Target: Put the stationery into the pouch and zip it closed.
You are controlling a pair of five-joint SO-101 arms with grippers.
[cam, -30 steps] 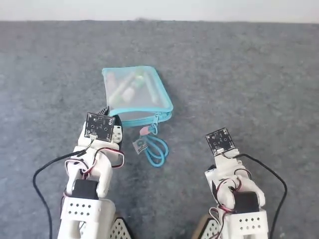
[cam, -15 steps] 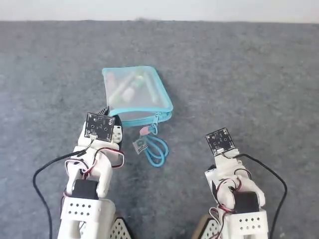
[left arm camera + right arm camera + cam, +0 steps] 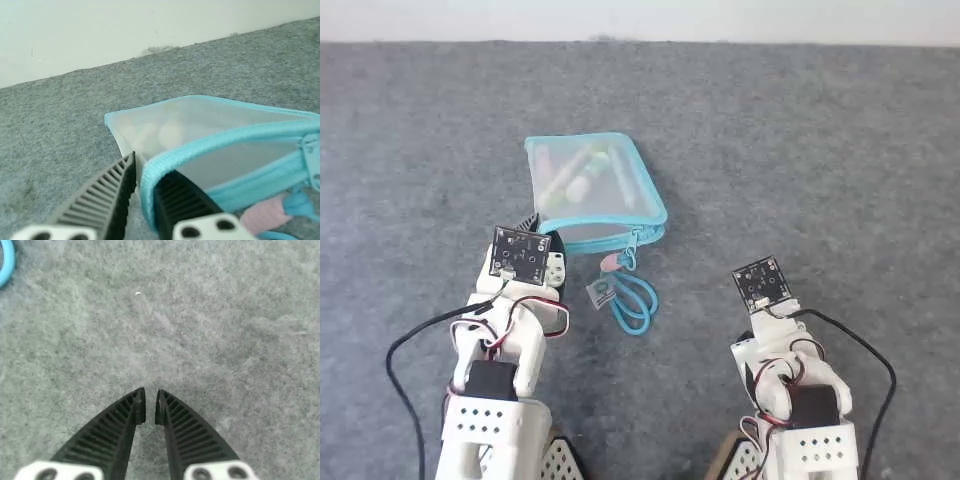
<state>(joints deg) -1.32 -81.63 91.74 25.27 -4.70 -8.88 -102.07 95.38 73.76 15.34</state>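
Nearest, at the near edge of the grey felt-like tabletop (image 3: 800, 150): two white arms side by side, left arm (image 3: 505, 340) and right arm (image 3: 785, 370), each with a small black board at the wrist. Right gripper (image 3: 150, 405): black ribbed fingers pressed almost together, only a thin slit between the tips, nothing between them, poised over bare tabletop well apart from the pouch. Left gripper (image 3: 145, 172): pinching the near left corner of the pouch (image 3: 595, 200), one finger on either side of the teal zip edge (image 3: 200, 150). Just beyond and between the arms, closer to the left one: teal cord loop (image 3: 635, 300) lying flat on the tabletop, small grey tag (image 3: 600, 292) touching its left side, pink tag (image 3: 610, 263) just behind that, all at the zip pull (image 3: 633, 243). Zip pull: at the right end of the near edge of the pouch; whether the zip is fully closed, not possible to tell. Pouch: on the tabletop, near edge held up by the left gripper, clear sides, teal trim all round, zip edge towards the arms, narrower far edge away from them. Stationery (image 3: 582, 175): inside the pouch, seen through the clear side as several pale stick-shaped pieces, white, green and pink, lying slantwise in the far half; single pieces too blurred to name. Farther off: open grey tabletop on all sides of the pouch. Farthest: pale wall (image 3: 640, 20) along the back edge of the tabletop.
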